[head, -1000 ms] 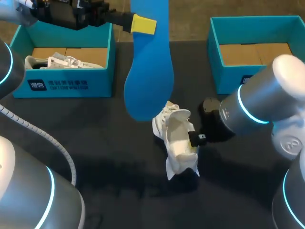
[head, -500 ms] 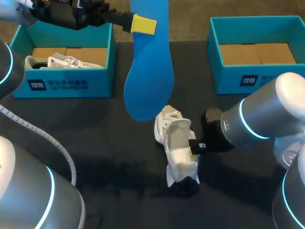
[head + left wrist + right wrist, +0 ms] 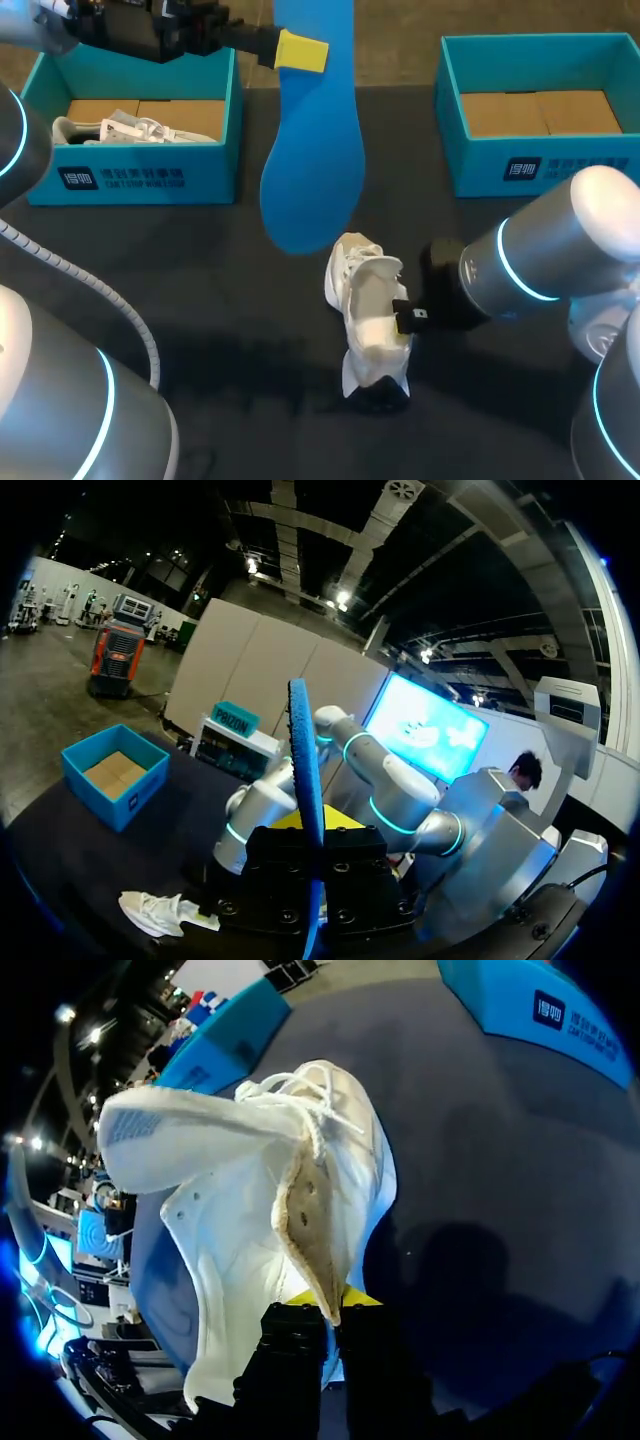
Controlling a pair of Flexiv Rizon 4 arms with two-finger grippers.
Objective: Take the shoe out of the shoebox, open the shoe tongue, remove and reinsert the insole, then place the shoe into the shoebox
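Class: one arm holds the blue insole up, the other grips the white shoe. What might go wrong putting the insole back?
1. The left gripper holds the insole near one end; its long free part may flex and miss the opening of the shoe.
2. The right gripper pinches only the thin side wall, so the shoe may twist or slip.

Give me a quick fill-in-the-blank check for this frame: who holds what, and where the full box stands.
1. The left gripper holds the ___ insole up over the table.
2. The right gripper is shut on the ___ shoe near the table's middle.
3. The box holding a second shoe stands on the table's ___ side.
Missing words: blue; white; left.
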